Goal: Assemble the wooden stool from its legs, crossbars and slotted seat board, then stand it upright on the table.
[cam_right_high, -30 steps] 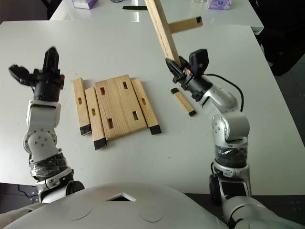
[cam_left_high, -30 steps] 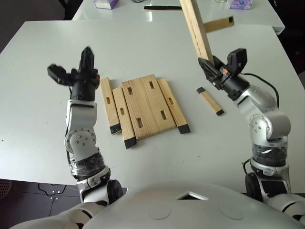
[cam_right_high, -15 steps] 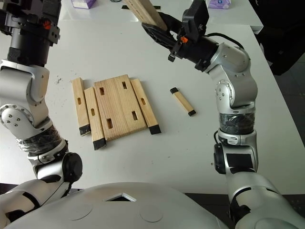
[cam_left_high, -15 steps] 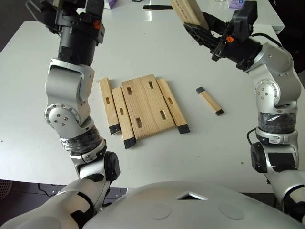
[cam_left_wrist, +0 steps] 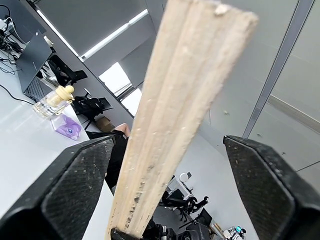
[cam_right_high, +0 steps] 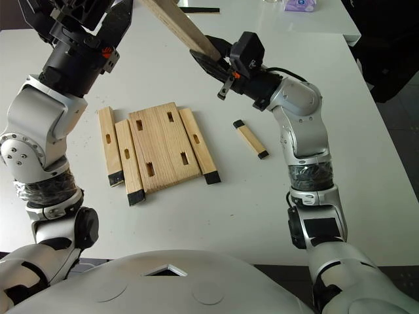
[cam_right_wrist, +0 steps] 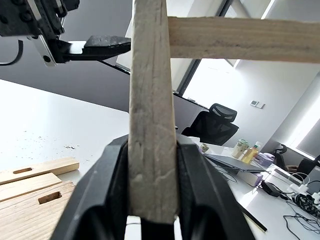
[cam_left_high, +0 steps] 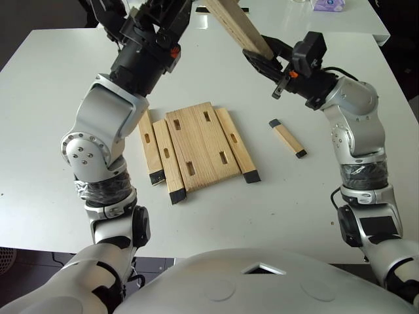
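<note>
The leg (cam_left_high: 239, 29) is up in the air above the far half of the tabletop (cam_left_high: 52, 98), slanting away from the robot. The right pincer (cam_left_high: 258, 57) is clamped on its near end. In the right wrist view a crossbar (cam_right_wrist: 240, 37) stands out sideways from the leg higher up, and looks seated in it. The left pincer (cam_left_high: 143, 13) is raised to the leg's far end with its fingers (cam_left_wrist: 80, 195) spread wide. The wood passes between them, apart from both.

Below, the seat (cam_left_high: 200, 147) lies flat with four slots showing. Two legs (cam_left_high: 160, 152) lie just beside its left edge and one (cam_left_high: 239, 144) against its right. A short crossbar (cam_left_high: 288, 139) lies apart, to the right.

The step in hand seems to be a two-handed hold on the leg-and-crossbar piece, so assembly is at an early stage: nothing is fitted to the seat yet. Next, the left pincer likely needs to centre on the leg and close squarely, clear of the crossbar joint. The right must keep its grip until the left one is firm, or the long piece could swing and drop.
</note>
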Controlling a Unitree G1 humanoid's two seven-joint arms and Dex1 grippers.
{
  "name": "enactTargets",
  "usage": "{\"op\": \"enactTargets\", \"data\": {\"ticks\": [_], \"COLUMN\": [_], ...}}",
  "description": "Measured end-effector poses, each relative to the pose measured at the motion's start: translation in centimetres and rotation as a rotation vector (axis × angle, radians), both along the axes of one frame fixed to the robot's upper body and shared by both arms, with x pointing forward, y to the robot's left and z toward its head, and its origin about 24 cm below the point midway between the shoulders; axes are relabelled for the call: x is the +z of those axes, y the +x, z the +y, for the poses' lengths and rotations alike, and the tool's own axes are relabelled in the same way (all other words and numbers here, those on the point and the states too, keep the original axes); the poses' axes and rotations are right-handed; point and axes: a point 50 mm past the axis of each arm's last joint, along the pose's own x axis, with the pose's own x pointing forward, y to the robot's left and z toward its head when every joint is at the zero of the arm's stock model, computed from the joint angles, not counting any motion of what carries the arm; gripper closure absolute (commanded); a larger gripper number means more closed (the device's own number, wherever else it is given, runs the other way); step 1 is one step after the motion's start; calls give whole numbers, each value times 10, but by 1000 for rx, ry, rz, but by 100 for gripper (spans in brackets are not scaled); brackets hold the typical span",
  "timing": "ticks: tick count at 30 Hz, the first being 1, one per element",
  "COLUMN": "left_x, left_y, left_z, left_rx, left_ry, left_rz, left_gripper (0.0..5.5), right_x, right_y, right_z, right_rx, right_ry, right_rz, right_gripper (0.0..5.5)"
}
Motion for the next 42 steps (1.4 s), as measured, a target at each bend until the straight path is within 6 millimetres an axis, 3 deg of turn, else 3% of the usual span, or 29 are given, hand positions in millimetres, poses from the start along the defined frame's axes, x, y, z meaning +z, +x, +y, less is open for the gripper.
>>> {"op": "enactTargets", "data": {"ticks": [25,37,42], "left_x": [-6,-11,-15], "left_y": [12,13,15], "left_z": [0,-3,-2], "left_rx": [-13,-39,-39], "left_ry": [126,146,164], "left_rz": [8,2,11], "left_gripper": [145,145,223], "right_x": [-24,-24,-23], "right_y": [-11,-11,-11], "right_z": [0,1,2], "right_rx": [5,-1,1], "right_ry": [-61,-47,-45], "right_rz": [-12,-22,-24], "right_gripper": [445,445,445]}}
